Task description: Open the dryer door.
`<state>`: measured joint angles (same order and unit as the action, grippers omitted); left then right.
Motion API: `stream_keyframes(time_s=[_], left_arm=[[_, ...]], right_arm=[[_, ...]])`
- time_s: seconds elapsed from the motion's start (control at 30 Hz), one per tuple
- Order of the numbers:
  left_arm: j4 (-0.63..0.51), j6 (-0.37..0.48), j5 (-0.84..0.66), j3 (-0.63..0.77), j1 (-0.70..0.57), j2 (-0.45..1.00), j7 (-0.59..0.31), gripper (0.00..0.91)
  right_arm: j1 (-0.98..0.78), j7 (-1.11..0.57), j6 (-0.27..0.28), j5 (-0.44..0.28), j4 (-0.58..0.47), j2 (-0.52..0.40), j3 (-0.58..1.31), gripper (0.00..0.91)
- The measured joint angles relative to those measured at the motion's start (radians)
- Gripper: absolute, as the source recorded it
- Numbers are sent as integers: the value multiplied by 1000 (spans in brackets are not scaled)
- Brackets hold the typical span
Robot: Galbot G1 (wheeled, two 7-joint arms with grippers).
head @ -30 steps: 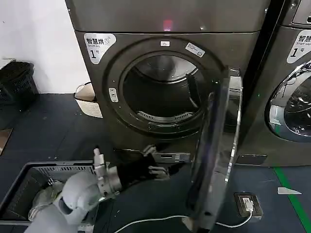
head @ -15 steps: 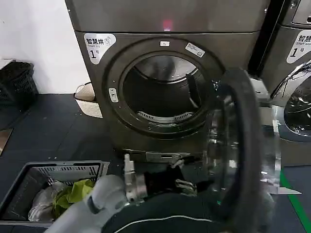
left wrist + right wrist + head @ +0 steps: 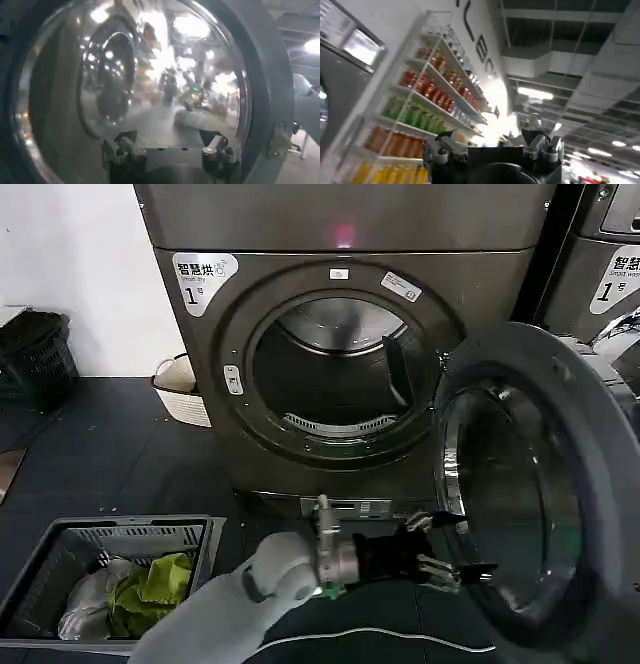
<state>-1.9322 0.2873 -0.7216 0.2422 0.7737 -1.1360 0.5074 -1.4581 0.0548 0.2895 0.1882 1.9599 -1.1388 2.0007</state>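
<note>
Dryer door (image 3: 535,484) fills the right half of my head view, swung wide on its right-hand hinge so its grey plastic inner side and the bulging glass face me. It hangs well clear of the dryer (image 3: 340,334), whose round drum opening sits uncovered at the centre of the frame, under the pink light and beside the white "1" label at upper left.

My left gripper (image 3: 440,549) reaches in from the lower centre, its fingers spread apart and closed on nothing, right at the door's lower left edge; I cannot tell whether a fingertip touches the rim. From the left wrist view I see the same gripper (image 3: 170,150) at the bottom of the frame, fingers parted, with the door's glass just ahead of it and reflecting the room.

My right gripper (image 3: 495,147) sits at the bottom of the right wrist view, pointing up toward a ceiling and shelves of bottles, fingers apart and holding nothing.

At lower left of the head view I see a grey basket (image 3: 150,529) with laundry in it, on the dark floor.
</note>
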Motion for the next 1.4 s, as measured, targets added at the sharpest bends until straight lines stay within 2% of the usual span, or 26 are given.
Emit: stream_keyframes(time_s=[0.27, 0.7, 1.4], left_arm=[[99, -15, -16, 100, -100, -77, -11, 907], [275, -57, -24, 217, -253, -240, -38, 907], [512, -165, 43, 298, -392, -460, -107, 907]], right_arm=[[-15, -21, 7, -27, -50, 23, 88, 907], [-51, -22, 2, -24, -170, 85, 211, 907], [-111, -5, -3, 19, -162, 90, 258, 907]])
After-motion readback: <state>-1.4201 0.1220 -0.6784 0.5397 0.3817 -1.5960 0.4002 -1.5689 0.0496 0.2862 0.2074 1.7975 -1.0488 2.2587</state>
